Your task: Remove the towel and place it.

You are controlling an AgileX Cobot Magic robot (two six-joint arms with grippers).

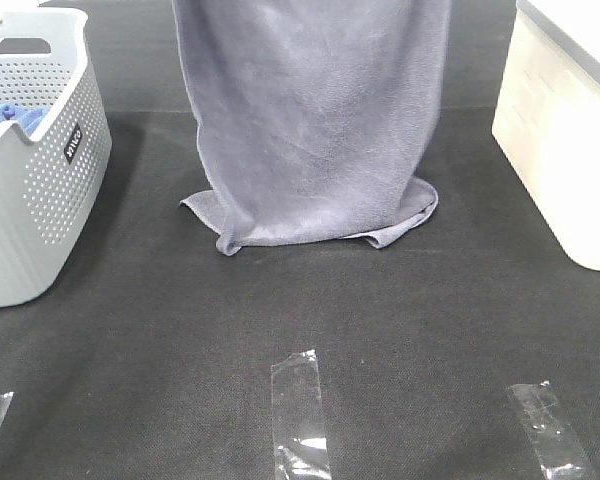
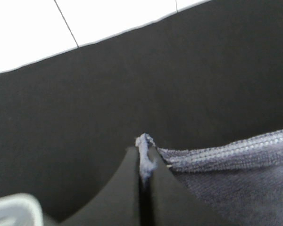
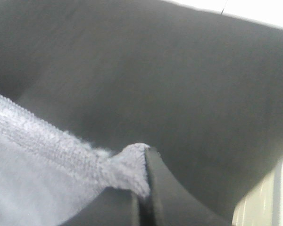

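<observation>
The slate-grey towel (image 1: 315, 120) hangs down in the middle of the exterior high view, stretched flat, with its lower hem crumpled on the black table (image 1: 300, 330). Both grippers are above the frame there. In the left wrist view my left gripper (image 2: 144, 155) is shut on one top corner of the towel (image 2: 236, 174), a tuft of cloth poking out between the fingers. In the right wrist view my right gripper (image 3: 141, 188) is shut on the other top corner of the towel (image 3: 42, 169).
A grey perforated basket (image 1: 35, 170) with a bright blue cloth (image 1: 10, 120) inside stands at the left. A cream-white box (image 1: 565, 130) stands at the right. Strips of clear tape (image 1: 300, 415) lie on the table near the front edge.
</observation>
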